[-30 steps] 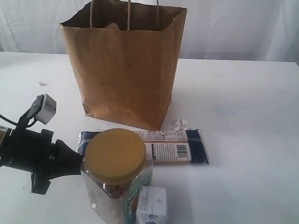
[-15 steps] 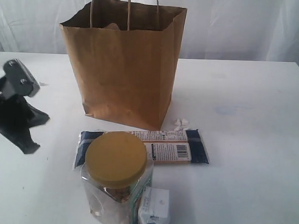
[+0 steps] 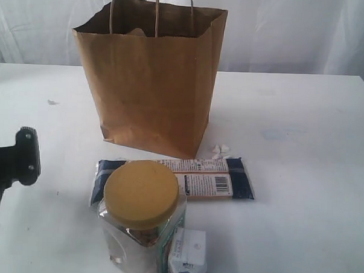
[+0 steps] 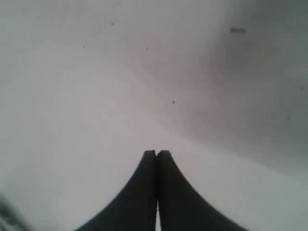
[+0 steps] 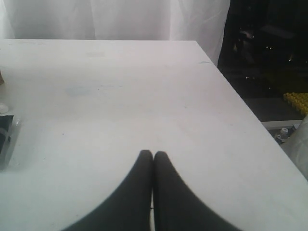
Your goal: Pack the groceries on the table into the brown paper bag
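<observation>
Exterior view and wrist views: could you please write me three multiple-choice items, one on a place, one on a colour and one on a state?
1. Where does the small white carton stand?
A. In the brown paper bag
B. Beside the jar
C. On the long packet

2. What colour is the jar's lid?
A. Mustard yellow
B. Red
C. White

3. How is the left gripper?
A. Wide open
B. Shut on the carton
C. Shut, holding nothing

Answers:
1. B: the carton stands on the table next to the jar, outside the brown paper bag and off the long packet.
2. A: the wide lid is plainly yellow.
3. C: its jaws meet, with only tabletop beyond them.
</observation>
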Tool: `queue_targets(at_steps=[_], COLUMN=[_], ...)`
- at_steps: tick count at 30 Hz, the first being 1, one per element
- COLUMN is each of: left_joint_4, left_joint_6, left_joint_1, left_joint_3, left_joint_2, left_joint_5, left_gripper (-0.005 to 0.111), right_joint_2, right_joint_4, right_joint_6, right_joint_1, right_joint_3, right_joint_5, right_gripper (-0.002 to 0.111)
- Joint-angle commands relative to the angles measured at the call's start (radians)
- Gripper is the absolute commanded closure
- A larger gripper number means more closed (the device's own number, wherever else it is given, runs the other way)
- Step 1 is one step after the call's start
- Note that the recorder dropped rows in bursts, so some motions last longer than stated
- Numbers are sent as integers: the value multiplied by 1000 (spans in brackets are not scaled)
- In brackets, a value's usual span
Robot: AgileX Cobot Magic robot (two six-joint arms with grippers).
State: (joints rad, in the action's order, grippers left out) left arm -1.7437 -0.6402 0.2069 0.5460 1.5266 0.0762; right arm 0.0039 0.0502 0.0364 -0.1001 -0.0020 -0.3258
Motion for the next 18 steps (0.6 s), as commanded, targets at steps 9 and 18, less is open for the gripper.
queue_targets(at_steps=[9,18], left_joint_4=[97,-1], left_joint_6=[-238,-296], left_joint_1=[85,85], left_joint_3=[66,70], left_joint_2=[-96,-94], left_joint_5=[794,806], left_gripper=[107,107], right_joint_2=[-4,-4], right_joint_4=[2,2], right_joint_6=[4,4], right_joint_1=[1,1], right_joint_3=[2,2], right_joint_5=[9,9], right_gripper=[108,108])
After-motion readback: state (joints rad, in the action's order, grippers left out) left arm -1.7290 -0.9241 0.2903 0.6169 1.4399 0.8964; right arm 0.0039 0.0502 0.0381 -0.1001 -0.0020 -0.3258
